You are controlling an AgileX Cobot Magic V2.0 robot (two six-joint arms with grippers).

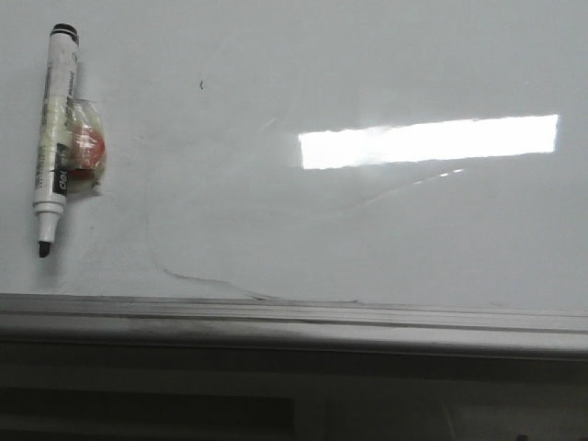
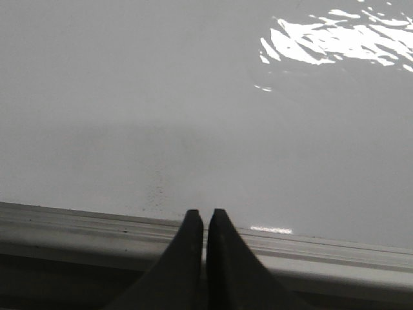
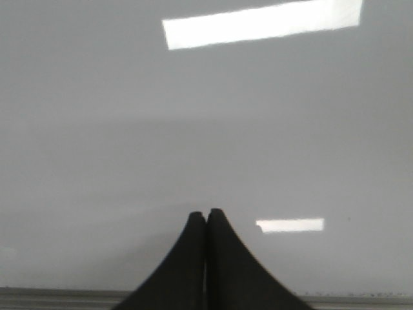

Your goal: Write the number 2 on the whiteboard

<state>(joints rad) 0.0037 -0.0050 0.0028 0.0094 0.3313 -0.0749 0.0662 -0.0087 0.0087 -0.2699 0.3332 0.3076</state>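
In the front view, the whiteboard is lying bare of any black digit; only faint grey smear curves and a bright ceiling-light reflection are showing, so the number 2 is not yet written. An uncapped marker with a taped red and clear attachment is resting on the board at the far left, tip pointing toward the grey rail. Neither arm is appearing here. In the left wrist view, the left gripper is hovering at the rail with jaws closed together, holding nothing. In the right wrist view, the right gripper is likewise closed and empty over blank board. Judged from this, picking up the marker and all writing are remaining.
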